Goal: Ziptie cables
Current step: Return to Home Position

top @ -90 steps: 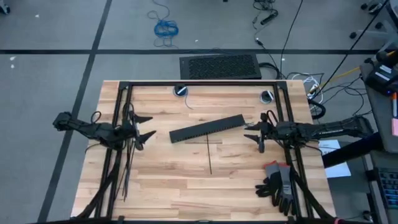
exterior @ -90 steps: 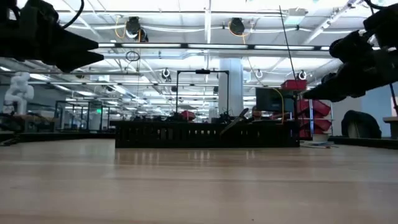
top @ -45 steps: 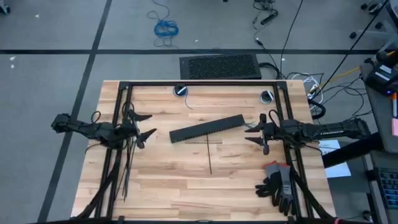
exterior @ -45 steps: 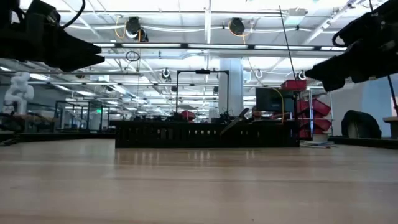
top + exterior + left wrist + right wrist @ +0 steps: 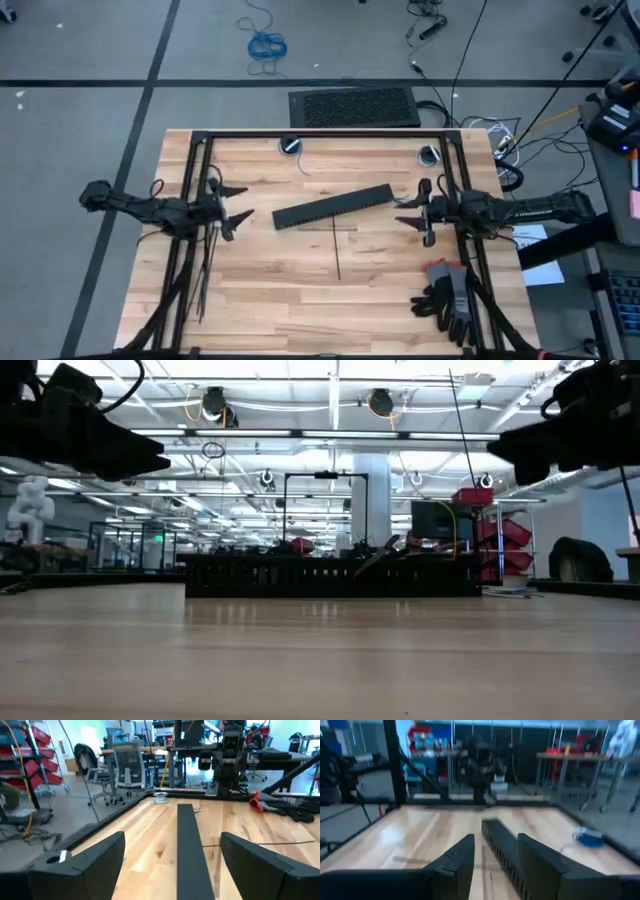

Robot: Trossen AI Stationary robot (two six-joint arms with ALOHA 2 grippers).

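One ziptie lies flat on the wooden table: it runs from near to far, just in front of the long black bar. The cables do not show plainly in any view. My left gripper hovers open above the table's left side, pointing at the bar's left end. My right gripper hovers open at the bar's right end. Neither has anything between its fingers.
A pair of grey and red gloves lies at the near right corner. Two small round discs sit by the far edge. A black frame rail runs round the table. Bare wood lies near the front centre.
My right gripper has risen and drawn back a little toward the table's right edge. The bar and the ziptie have stayed where they were.
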